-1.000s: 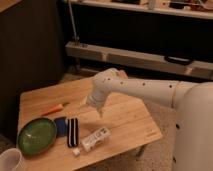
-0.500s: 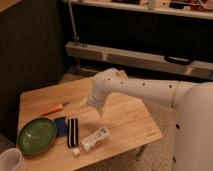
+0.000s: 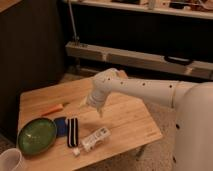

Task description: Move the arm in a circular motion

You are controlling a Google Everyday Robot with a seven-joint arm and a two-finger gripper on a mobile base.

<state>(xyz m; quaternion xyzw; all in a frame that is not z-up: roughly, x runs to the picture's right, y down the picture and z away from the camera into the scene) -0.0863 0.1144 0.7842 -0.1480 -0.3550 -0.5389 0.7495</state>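
The arm point(image 3: 150, 90) is glossy white with small dark screw dots. It reaches in from the right over the wooden table point(image 3: 132, 120). Its bulbous elbow point(image 3: 106, 80) sits above the table's middle, and the tapered end points down. The gripper point(image 3: 92, 104) hangs well above the tabletop, right of an orange carrot point(image 3: 54, 108). Nothing shows in its grasp.
A green bowl point(image 3: 37, 135) sits at the table's front left, with a blue sponge point(image 3: 61, 126) and a black-and-white striped item point(image 3: 72, 131) beside it. A white bottle point(image 3: 94, 138) lies near the front edge. A white cup point(image 3: 11, 161) is at the bottom left. Shelving stands behind.
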